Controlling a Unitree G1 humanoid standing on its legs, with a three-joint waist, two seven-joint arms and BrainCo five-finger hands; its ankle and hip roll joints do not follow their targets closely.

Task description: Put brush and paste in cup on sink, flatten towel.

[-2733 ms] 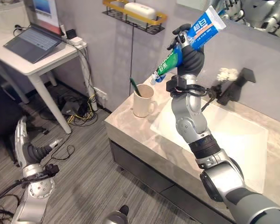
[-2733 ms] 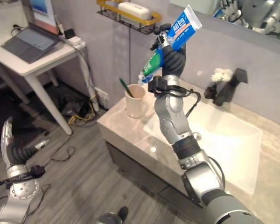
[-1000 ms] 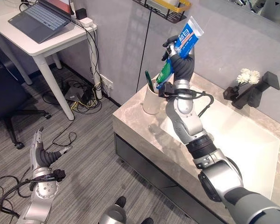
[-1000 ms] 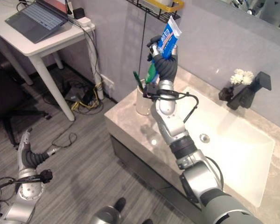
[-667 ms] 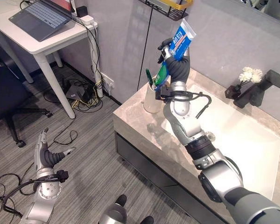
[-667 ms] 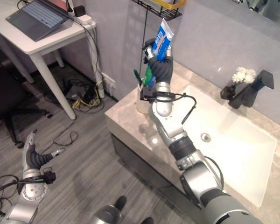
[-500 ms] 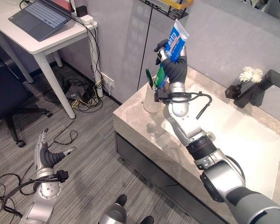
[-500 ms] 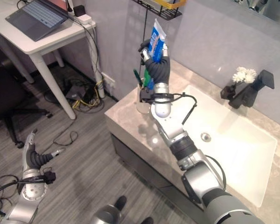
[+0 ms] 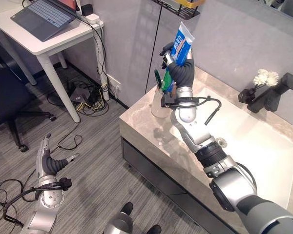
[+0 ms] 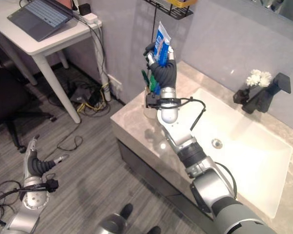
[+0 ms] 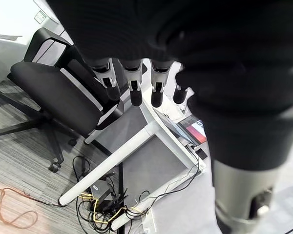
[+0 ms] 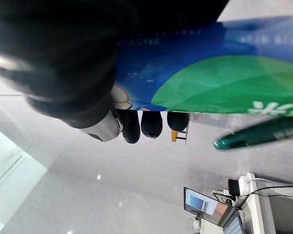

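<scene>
With my right hand (image 9: 179,72) clamped on the paste (image 9: 177,46) above the cup (image 9: 159,106), brush (image 9: 157,78) already inside, I judge lowering it cap-first comes next; my left hand (image 9: 48,165) hangs open.

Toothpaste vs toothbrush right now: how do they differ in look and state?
The toothpaste tube is blue, white and green, flat and wide; the toothbrush is a thin dark green stick.
The toothpaste is held in the air in the right hand, its lower end over the cup; the toothbrush already stands in the cup, untouched.
Both lean steeply, near upright, above the sink counter.
</scene>
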